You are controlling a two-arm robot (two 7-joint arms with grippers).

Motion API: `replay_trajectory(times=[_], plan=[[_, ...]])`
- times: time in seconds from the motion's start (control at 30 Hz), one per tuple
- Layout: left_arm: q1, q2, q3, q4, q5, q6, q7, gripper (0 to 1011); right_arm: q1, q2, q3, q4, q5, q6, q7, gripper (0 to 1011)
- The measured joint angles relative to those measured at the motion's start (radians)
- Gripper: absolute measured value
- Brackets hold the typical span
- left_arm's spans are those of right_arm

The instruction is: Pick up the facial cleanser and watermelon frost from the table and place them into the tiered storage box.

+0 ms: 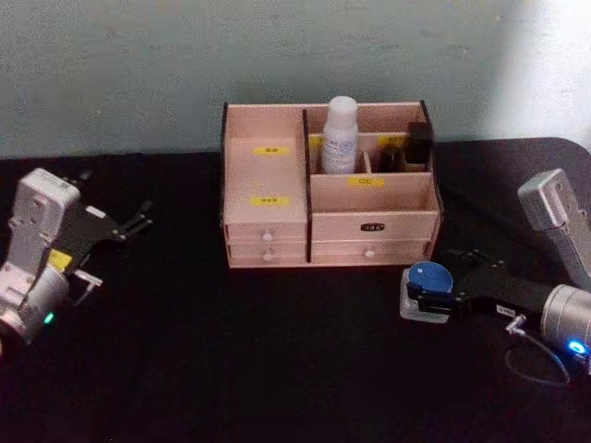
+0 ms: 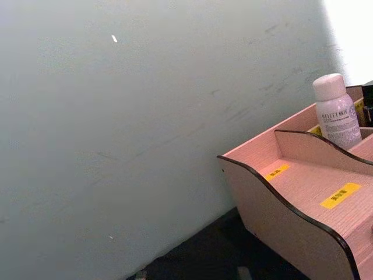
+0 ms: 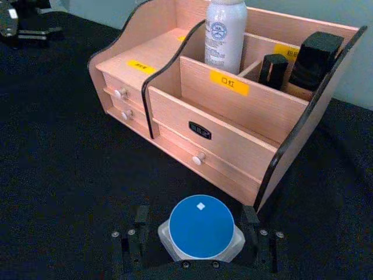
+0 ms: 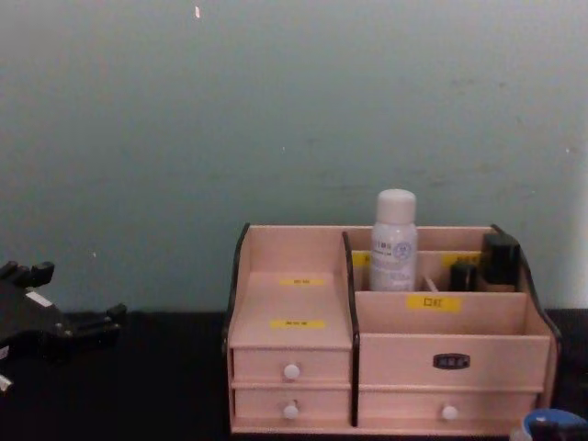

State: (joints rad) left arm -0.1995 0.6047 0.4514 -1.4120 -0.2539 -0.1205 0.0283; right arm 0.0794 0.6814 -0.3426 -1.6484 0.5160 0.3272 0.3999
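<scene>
A black table (image 1: pixel 231 369) is running back to a pale grey-green wall (image 1: pixel 138 65), where the tiered storage box (image 1: pixel 268 231) is standing. The facial cleanser (image 1: pixel 340 134) is standing upright in a rear compartment. The watermelon frost (image 1: pixel 427 277) is sitting on the table by the box's front right corner, with the right gripper (image 3: pixel 197 219) straddling it, fingers spread. The left gripper (image 1: pixel 138 217) is resting far left, fingers apart, empty.

Wood-grain tiered storage box (image 1: pixel 268 175), matt blk tabletop (image 1: pixel 231 351), plastic watermelon frost (image 3: pixel 201 227)
</scene>
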Motion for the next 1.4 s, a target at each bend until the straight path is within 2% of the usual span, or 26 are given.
replay_trajectory(times=[1.4], plan=[[0.000,0.000,0.000,0.000,0.000,0.000,0.000,1001,0.025,-0.026,-0.019,0.056,-0.018,0.023,0.012,1000]])
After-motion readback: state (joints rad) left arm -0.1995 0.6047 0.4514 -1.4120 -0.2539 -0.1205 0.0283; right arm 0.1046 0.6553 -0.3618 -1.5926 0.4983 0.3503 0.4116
